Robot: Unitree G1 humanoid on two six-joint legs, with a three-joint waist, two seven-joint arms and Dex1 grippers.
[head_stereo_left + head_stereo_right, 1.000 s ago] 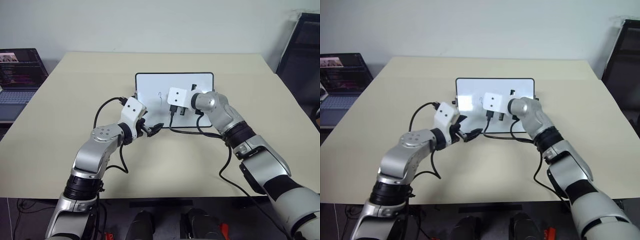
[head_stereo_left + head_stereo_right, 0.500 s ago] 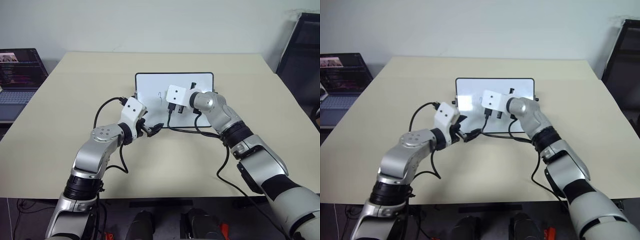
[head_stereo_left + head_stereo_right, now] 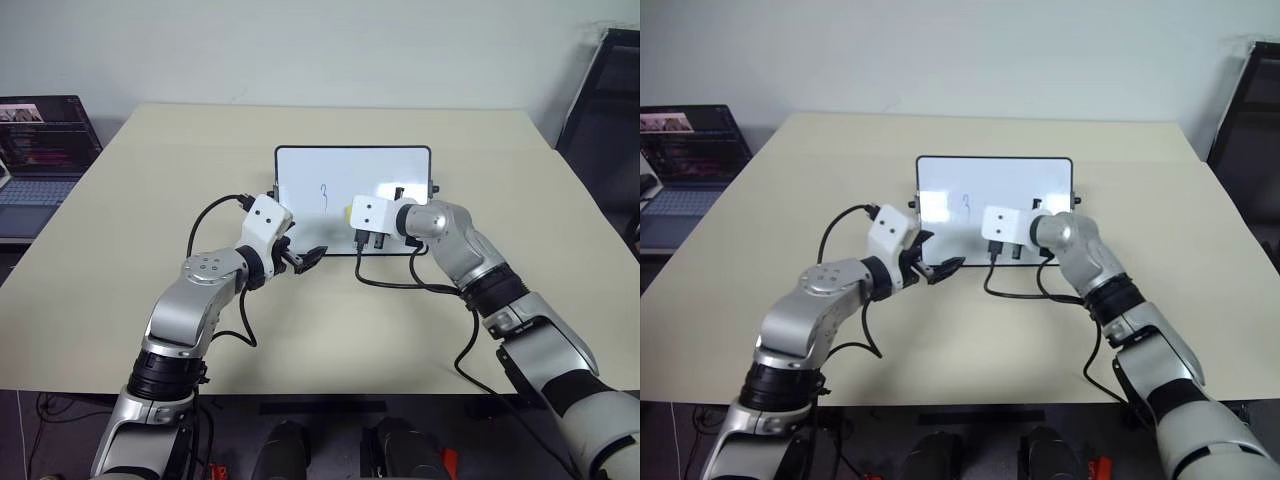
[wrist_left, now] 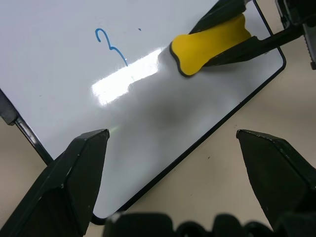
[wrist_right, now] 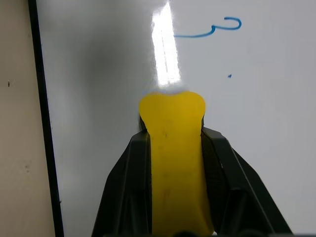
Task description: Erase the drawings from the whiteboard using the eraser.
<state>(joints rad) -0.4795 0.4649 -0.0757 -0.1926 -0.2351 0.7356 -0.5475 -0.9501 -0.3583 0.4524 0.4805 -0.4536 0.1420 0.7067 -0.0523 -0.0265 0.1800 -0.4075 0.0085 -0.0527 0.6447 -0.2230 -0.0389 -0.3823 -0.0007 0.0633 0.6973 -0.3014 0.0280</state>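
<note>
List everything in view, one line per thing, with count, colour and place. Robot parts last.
table: one, beige, under everything.
whiteboard: one, white with black frame, table centre.
drawing: one blue mark, on the whiteboard.
eraser: one, yellow, on the whiteboard, clamped in the right gripper.
laptop: one, dark, screen lit, beside the table's left edge.
framed panel: one, black, right of the table.
left gripper: black fingers, open, at the whiteboard's near left corner.
right gripper: black fingers, shut on the eraser.

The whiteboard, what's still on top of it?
On the whiteboard sit one blue mark like a "3", a tiny blue dot, and the yellow eraser in the right gripper. The arm covers some of the board.
</note>
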